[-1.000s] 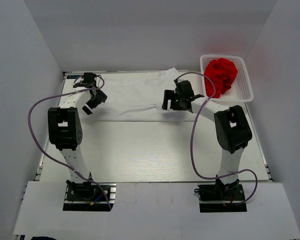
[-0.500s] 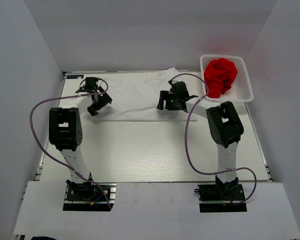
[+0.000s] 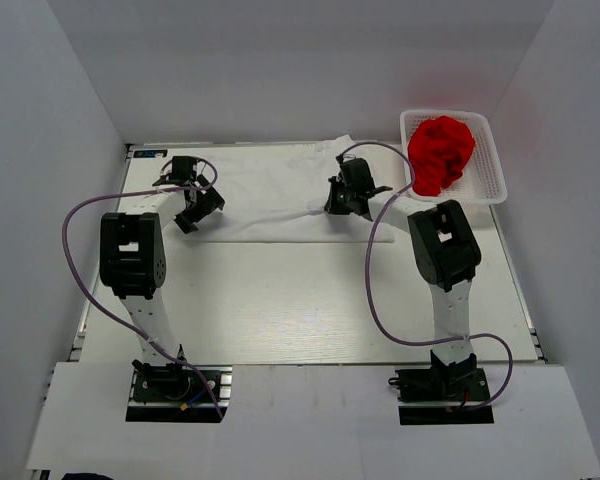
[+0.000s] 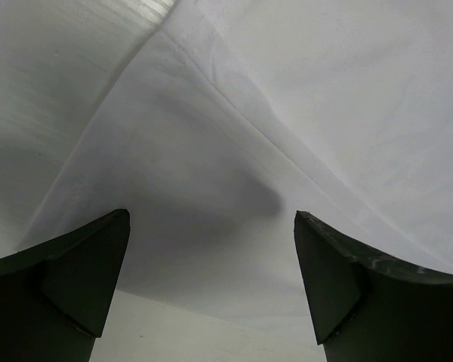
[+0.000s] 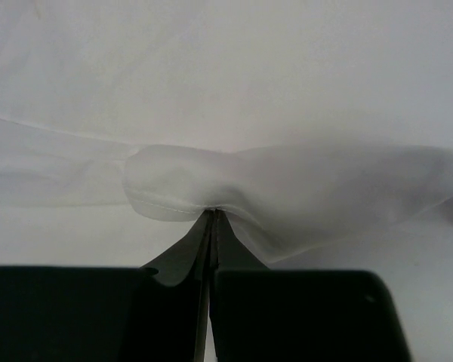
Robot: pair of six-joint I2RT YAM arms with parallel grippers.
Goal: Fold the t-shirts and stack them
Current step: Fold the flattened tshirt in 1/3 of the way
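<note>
Your left gripper [image 3: 192, 208] sits at 10 o'clock on the table [image 3: 280, 300], fingers spread wide over the white shirt's [image 3: 270, 190] left edge, holding nothing. That shirt lies flat across 12 o'clock. Your right gripper [image 3: 346, 198] is pressed together, pinching a fold of its hemmed edge. At 2 o'clock, the red shirt [image 3: 442, 150] sits bunched in the basket [image 3: 488, 190].

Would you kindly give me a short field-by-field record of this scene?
white t-shirt: lying on the table, far side
red t-shirt: bunched in the basket, far right
left gripper: open, above the white t-shirt's left edge
right gripper: shut on a fold of the white t-shirt
stack: not yet begun
</note>
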